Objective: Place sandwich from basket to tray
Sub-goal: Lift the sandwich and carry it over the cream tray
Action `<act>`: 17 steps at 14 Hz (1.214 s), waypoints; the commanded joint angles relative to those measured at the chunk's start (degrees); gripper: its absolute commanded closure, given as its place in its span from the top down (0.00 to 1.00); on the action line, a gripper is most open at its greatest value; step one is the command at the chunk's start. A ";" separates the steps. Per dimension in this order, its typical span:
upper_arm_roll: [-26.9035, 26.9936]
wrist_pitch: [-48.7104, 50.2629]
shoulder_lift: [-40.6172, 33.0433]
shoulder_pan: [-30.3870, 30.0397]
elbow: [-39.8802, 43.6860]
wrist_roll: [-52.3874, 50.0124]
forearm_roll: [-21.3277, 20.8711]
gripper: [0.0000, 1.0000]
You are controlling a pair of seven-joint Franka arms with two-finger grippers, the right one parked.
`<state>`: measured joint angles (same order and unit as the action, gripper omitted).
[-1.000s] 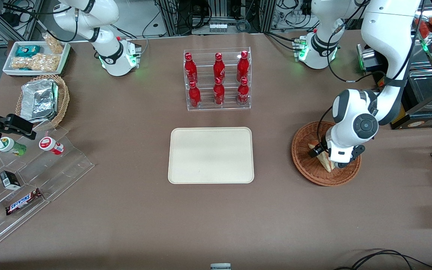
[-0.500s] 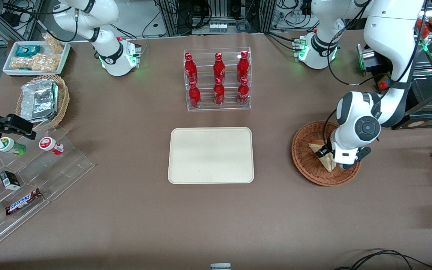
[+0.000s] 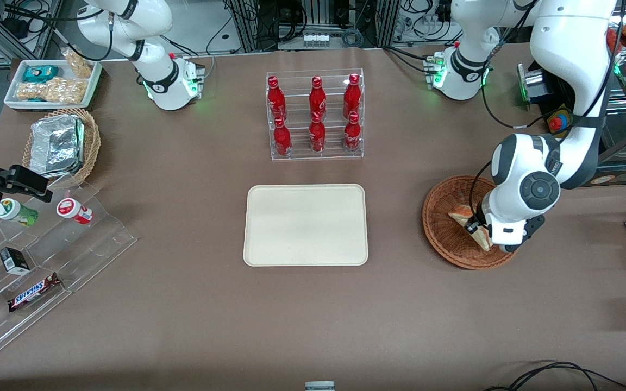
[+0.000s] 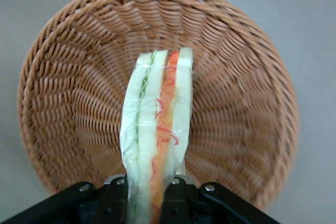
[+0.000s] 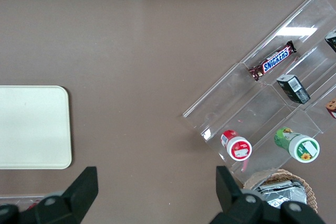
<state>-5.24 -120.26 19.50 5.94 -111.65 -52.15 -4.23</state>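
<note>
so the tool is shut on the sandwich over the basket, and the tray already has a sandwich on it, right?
Not quite. The tray holds nothing yet; the front view shows its surface bare. The rest holds: the left wrist view shows the tool shut on the sandwich over the basket.

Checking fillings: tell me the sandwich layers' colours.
Sandwich, pinched by gripper: white, green, orange-red; left wrist view.

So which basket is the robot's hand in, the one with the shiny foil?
No, the reddish-brown basket at the working arm's end. The gripper is over it, shut on the sandwich. The lighter tan basket holds the foil packet.
</note>
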 commanded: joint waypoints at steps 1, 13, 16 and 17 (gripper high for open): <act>-5.63 5.12 0.81 1.09 6.78 -0.84 -0.07 0.00; -13.48 12.06 29.09 26.74 40.16 -2.78 -11.67 0.04; -13.31 12.42 34.11 30.17 46.78 -3.13 -11.94 0.10; -13.31 11.99 34.38 30.44 46.96 -3.22 -11.94 0.11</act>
<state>-19.19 -110.41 50.98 34.23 -70.22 -55.46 -15.13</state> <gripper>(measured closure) 0.850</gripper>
